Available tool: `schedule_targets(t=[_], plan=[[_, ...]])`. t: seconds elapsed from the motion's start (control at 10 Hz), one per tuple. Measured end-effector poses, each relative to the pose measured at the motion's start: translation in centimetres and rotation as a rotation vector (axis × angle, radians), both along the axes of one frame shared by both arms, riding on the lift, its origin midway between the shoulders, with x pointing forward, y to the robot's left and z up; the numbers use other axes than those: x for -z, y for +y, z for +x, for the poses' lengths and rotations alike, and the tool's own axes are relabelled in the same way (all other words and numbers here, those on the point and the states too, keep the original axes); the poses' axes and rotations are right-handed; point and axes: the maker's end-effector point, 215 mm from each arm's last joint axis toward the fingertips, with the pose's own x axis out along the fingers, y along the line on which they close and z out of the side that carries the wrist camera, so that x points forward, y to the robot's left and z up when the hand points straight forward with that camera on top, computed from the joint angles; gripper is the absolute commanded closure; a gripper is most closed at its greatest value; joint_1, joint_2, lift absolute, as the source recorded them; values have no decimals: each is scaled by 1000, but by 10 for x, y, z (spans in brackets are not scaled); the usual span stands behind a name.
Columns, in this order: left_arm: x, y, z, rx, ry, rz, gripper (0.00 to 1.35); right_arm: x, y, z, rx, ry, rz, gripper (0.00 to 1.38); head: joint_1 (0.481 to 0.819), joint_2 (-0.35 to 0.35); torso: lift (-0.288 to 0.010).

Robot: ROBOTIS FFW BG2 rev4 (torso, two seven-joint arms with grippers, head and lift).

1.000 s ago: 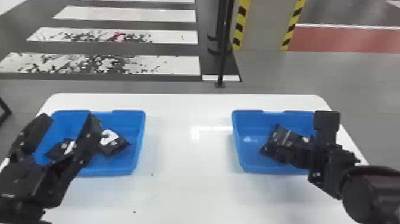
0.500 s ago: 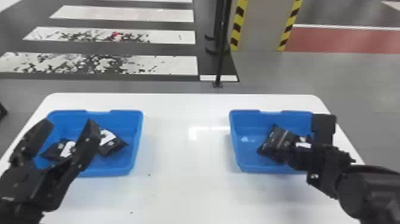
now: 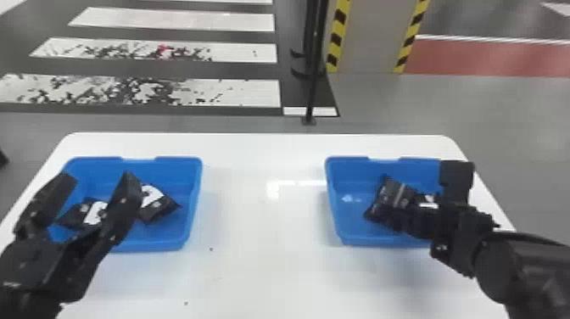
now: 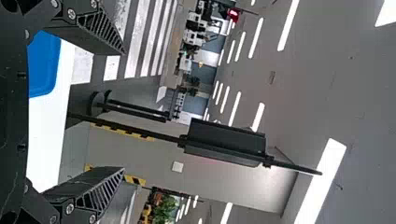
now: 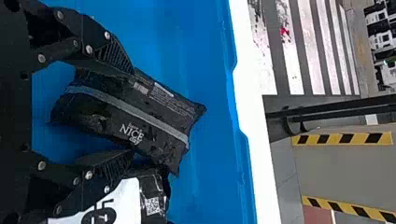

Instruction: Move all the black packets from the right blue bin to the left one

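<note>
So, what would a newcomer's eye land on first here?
Probably the vivid left blue bin and right blue bin, set apart on the white table. Next, the grey-striped black packet in the right blue bin, between the spread fingers of the right pincer.

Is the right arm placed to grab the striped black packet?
Likely yes: the right claw is open, a finger on either side of the striped black packet, and nothing appears to lie on top. The white-labelled packet crowds one finger, so closing may snag it.
</note>
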Motion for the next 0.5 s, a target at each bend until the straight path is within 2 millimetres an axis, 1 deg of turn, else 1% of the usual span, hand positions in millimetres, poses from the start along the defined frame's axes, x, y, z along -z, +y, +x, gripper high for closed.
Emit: schedule_targets(t=[0.1, 0.2, 0.3, 0.5], plan=[[1, 1, 0, 0, 0, -3, 163, 4, 3, 0, -7, 7, 18, 1044, 695, -56, -140], [2, 2, 0, -1, 1, -7, 163, 7, 7, 1, -11, 6, 43, 1062, 695, -52, -140], [2, 3, 0, -1, -1, -9, 163, 8, 12, 2, -16, -5, 76, 1134, 695, -45, -140], [2, 2, 0, 5, -3, -15, 165, 9, 21, 1, -24, -33, 136, 1134, 695, -34, -140]])
